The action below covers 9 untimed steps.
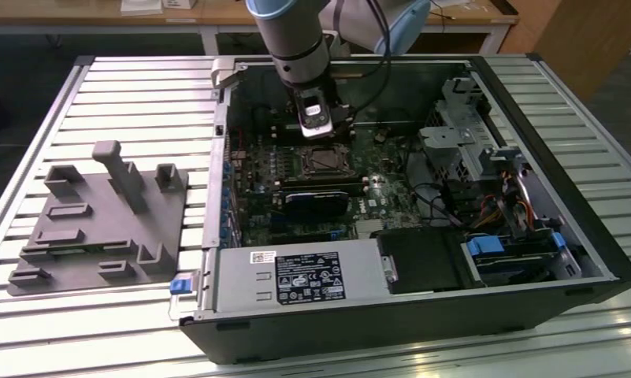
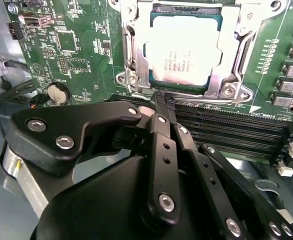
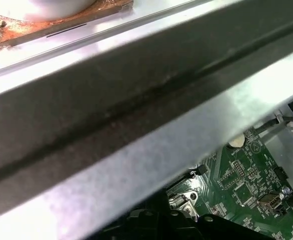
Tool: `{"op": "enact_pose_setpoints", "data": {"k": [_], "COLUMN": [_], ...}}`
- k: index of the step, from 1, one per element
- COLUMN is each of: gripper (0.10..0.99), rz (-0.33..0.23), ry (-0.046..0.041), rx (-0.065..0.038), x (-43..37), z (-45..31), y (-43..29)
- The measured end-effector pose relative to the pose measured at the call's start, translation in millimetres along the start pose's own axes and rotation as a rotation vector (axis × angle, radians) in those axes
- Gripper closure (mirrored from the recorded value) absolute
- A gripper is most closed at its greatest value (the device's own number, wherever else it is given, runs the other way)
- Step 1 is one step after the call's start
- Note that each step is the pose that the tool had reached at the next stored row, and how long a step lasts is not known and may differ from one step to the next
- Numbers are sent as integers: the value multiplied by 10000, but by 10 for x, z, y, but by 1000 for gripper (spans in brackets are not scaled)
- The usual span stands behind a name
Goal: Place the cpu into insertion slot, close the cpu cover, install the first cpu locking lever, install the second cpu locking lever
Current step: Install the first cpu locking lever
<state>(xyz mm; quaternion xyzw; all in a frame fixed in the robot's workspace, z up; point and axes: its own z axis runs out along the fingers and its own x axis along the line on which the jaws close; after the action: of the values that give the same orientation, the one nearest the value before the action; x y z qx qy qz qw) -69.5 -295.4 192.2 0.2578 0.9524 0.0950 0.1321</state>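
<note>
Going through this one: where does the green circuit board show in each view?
Exterior view: the green circuit board lines the floor of the open computer case, below the arm.
Second wrist view: the board surrounds the cpu.
First wrist view: the board lies beyond a grey metal edge.
Shared landmark: the round coin battery, in both wrist views.

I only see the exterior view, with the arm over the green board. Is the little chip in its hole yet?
Observer: Yes, in the second wrist view the cpu lies flat in the insertion slot, silver top up.
Operator: Is the lid down?
Observer: The cpu cover lies flat, framing the chip.
Operator: Where's the grabber?
Observer: The gripper, shut, sits at the insertion slot's edge beside the long black slots.
</note>
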Motion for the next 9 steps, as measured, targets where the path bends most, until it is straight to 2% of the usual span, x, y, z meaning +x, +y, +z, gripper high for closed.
{"op": "enact_pose_setpoints", "data": {"k": [9], "gripper": [980], "rz": [0], "ry": [0], "rx": [-2], "x": [-6], "z": [25], "y": [-27]}}
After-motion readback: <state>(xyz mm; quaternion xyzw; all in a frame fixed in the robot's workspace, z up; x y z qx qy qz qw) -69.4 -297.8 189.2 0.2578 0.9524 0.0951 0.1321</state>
